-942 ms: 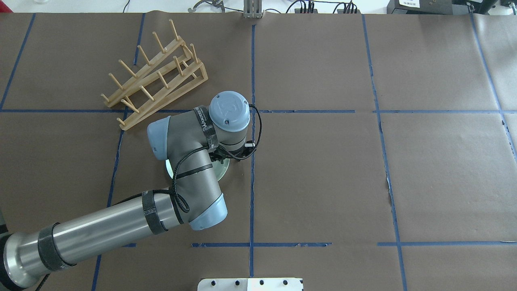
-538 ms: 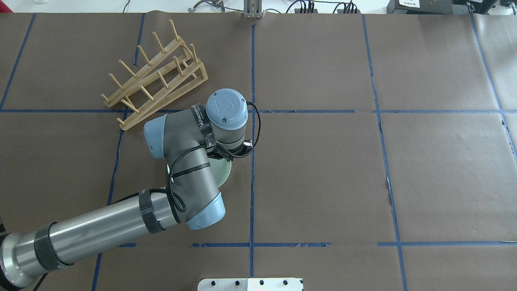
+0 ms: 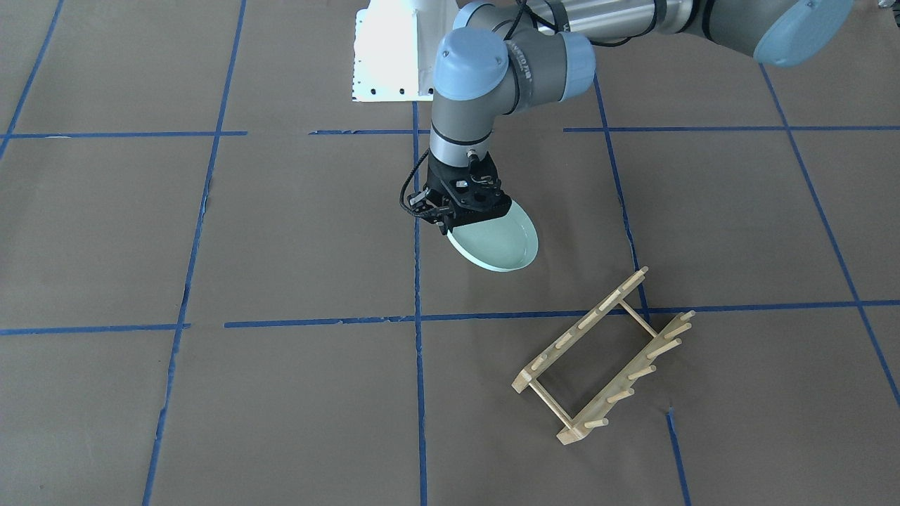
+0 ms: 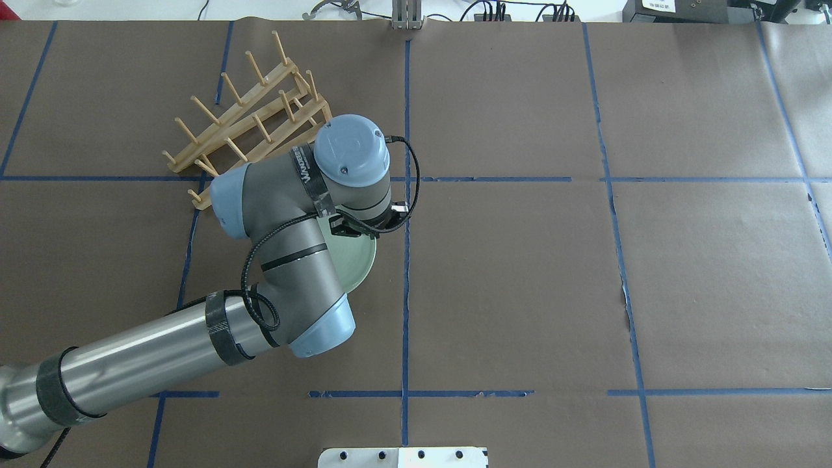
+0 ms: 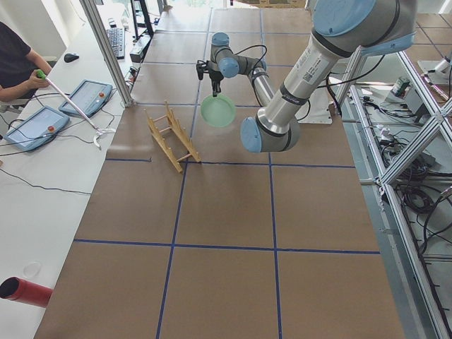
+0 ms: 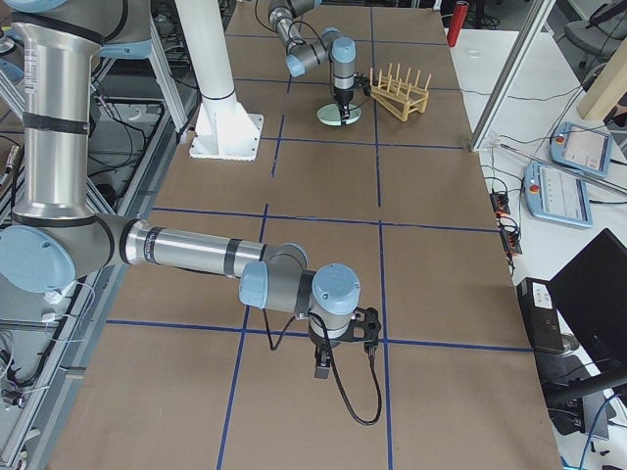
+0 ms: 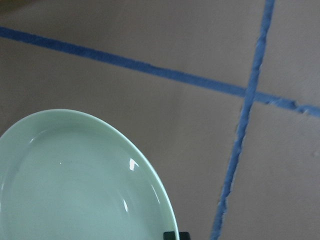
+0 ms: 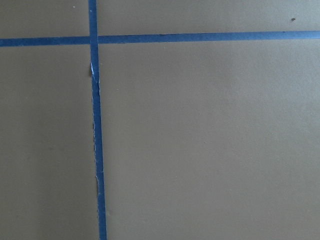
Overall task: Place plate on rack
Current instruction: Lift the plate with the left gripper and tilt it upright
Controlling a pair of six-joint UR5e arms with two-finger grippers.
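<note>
Firstly, in the front-facing view the left pincer stands just above the middle of the frame, closed on the upper rim of the plate. The plate hangs tilted from it, with the hollow side up, over the brown table. The rack stands in the lower right of the frame, well apart from the plate.

From overhead, the wrist of the left arm covers most of the plate; only a pale green arc shows left of the centre. The rack is in the upper left, and the wrist hides its near corner.

In the exterior left view, the plate hangs under the pincer in the upper middle, raised above the table. The rack stands left of it and a little lower in the frame. They do not touch.

In the exterior right view, the plate and the rack are small at the top. The right pincer hangs over the table in the lower middle; one cannot tell if it is wide or narrow.

The left wrist view has the plate in the lower left, over blue tape lines.

The right wrist view shows only the table with tape.
</note>
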